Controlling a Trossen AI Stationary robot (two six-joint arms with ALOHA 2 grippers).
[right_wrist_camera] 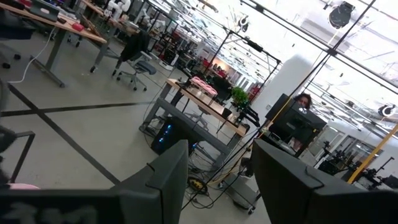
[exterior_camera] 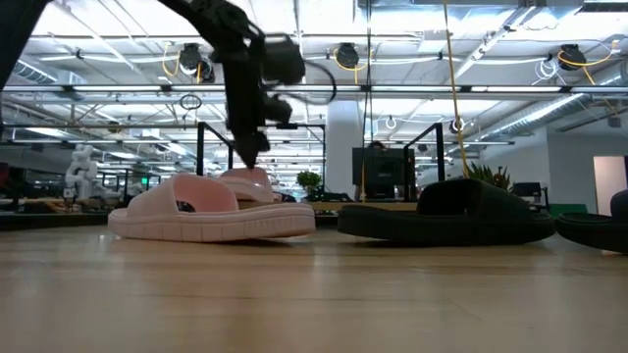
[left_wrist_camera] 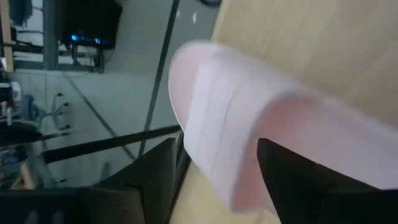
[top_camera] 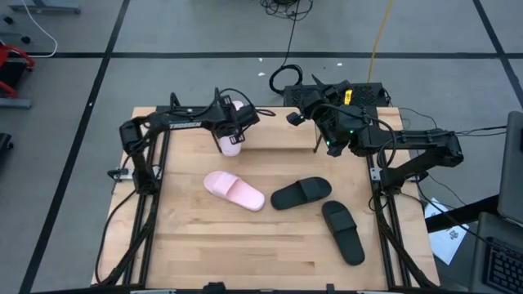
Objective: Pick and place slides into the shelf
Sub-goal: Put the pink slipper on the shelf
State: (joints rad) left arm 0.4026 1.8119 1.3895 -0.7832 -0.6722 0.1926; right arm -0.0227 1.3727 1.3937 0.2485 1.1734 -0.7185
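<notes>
My left gripper (top_camera: 233, 122) is at the table's far edge, part open over one pale pink slide (top_camera: 231, 140), which also shows in the left wrist view (left_wrist_camera: 249, 118) over the shelf's light board (left_wrist_camera: 323, 37) and black rod (left_wrist_camera: 163, 74). The shelf (top_camera: 278, 135) stands along the far edge. The other pink slide (top_camera: 234, 190) (exterior_camera: 211, 211) and two black slides (top_camera: 301, 193) (top_camera: 343, 231) lie sole-down on the table. My right gripper (top_camera: 296, 116) is open, raised over the far edge right of the shelf, and its wrist view (right_wrist_camera: 217, 180) looks out into the room. My left gripper has its two fingers apart and clear of the pink slide, above it (left_wrist_camera: 230, 180) and pointing down. The slide lies roughly level with its length running near to far. Whether its sole rests on the shelf board, I cannot tell.
The other three slides take up the middle and right of the table; bare wood lies toward the near edge (top_camera: 245, 253) and the left. Cables and a black box (top_camera: 343, 91) sit on the floor beyond the far edge. Both arm bases (top_camera: 135, 135) (top_camera: 441, 147) flank the table.
</notes>
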